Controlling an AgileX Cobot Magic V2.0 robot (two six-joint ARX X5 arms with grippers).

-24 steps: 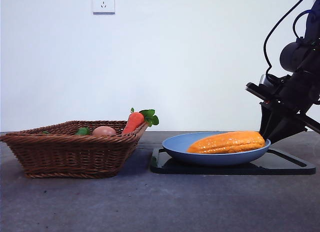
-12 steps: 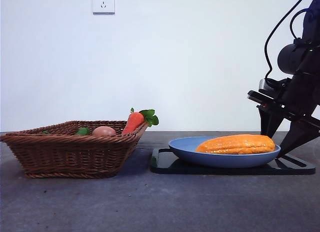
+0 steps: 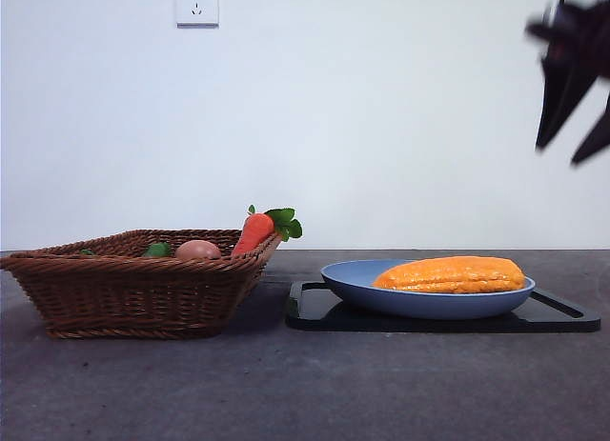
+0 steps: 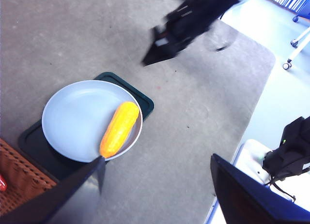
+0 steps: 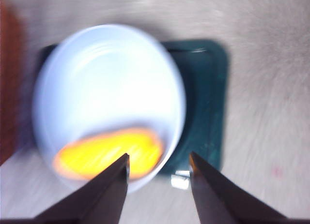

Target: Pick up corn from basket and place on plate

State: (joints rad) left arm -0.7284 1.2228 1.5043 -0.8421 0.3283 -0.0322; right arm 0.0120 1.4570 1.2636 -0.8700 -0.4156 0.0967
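My right gripper [image 3: 576,117] hangs high above the long ribbed toy corn cob [image 3: 450,274], which lies in the wide round plastic plate [image 3: 362,287] on the flat rectangular tray [image 3: 310,312], right of the woven wicker basket [image 3: 133,290].

The corn [image 3: 450,274] lies on its side in the plate [image 3: 362,287], toward the plate's right half. The plate sits on a flat black tray [image 3: 562,316] on the grey worktop [image 3: 286,384]. To the left, apart from the tray, stands the basket [image 3: 133,289]; a carrot [image 3: 254,232] with green leaves leans over its right rim, and a tan egg-like item [image 3: 197,250] shows above the edge. High at the top right corner, a blurred pincer [image 3: 575,112] hangs with its jaws apart, well above the plate.
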